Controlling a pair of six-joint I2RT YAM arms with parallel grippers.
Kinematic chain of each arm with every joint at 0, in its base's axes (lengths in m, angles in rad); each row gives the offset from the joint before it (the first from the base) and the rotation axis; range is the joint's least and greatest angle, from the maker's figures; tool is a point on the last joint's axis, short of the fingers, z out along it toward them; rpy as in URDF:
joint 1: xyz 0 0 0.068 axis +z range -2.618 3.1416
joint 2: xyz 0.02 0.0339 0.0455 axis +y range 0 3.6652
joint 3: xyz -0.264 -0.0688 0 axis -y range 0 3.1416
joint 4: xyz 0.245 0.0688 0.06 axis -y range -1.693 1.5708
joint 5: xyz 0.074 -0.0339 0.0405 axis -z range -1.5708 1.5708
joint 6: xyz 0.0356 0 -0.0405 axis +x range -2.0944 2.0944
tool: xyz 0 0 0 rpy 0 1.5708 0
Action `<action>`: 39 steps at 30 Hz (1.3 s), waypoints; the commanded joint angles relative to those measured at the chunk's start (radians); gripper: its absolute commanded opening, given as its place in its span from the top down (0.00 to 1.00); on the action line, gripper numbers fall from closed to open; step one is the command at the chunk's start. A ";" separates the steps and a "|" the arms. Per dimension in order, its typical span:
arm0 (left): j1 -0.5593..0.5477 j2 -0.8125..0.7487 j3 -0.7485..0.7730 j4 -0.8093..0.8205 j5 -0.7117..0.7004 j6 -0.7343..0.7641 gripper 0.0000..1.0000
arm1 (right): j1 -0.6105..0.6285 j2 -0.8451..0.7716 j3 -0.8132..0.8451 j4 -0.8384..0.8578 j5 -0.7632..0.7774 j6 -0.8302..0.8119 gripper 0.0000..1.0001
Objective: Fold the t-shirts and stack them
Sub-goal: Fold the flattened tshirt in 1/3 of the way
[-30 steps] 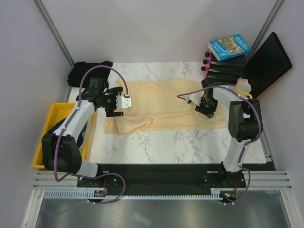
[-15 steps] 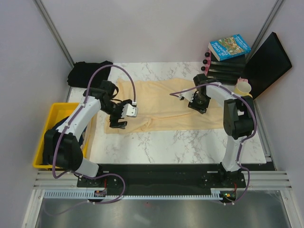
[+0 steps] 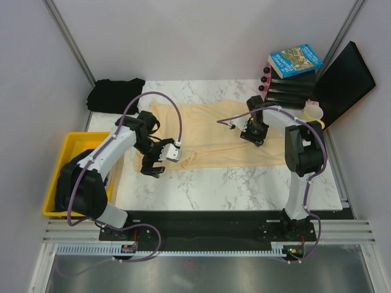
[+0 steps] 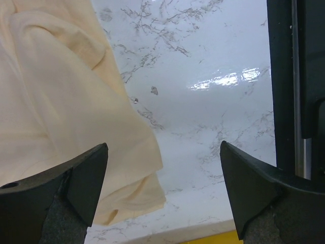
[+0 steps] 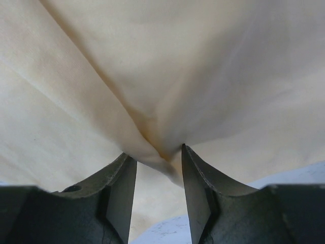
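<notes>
Clutter sits off the far right corner of the cream-yellow t-shirt (image 3: pixel 208 131): a blue picture book (image 3: pixel 295 61) on top of a black stack (image 3: pixel 292 90), a black panel (image 3: pixel 344 82) leaning beside it, and a pale cup (image 3: pixel 313 112) just right of the shirt's right edge. Left of the shirt stands a yellow bin (image 3: pixel 68 146) with a dark navy t-shirt (image 3: pixel 69 166) in it, largely hidden by the left arm, and beyond the shirt's far left corner a black t-shirt (image 3: pixel 113 94) lies in a loose heap. None of these touches the cream-yellow shirt. It lies on a white marble-patterned table (image 3: pixel 244 180), glossy enough to show a glare patch, with plain pale walls (image 3: pixel 201 36) behind and to the sides. The shirt is spread across the far half of the table, wider than deep, soft and creased, its near left part doubled over in rumpled layers. The left gripper (image 4: pixel 163 147) hangs over that near left corner with its jaws wide apart, cloth under one finger and bare marble under the other. The right gripper (image 5: pixel 157 155) is at the shirt's right part, jaws part open around a raised fold, with creases fanning out from it.
</notes>
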 commanded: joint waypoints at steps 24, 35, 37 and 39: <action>-0.024 0.035 -0.239 0.456 -0.183 -0.144 0.79 | 0.011 -0.007 -0.016 0.035 -0.039 0.031 0.59; -0.013 0.055 -0.108 0.485 -0.232 -0.206 0.98 | 0.018 -0.002 -0.030 0.035 -0.038 0.034 0.62; -0.012 0.069 -0.069 0.505 -0.252 -0.224 0.98 | 0.020 -0.002 -0.033 0.035 -0.039 0.034 0.62; -0.007 0.077 -0.054 0.517 -0.280 -0.235 0.98 | 0.023 -0.002 -0.034 0.038 -0.041 0.034 0.62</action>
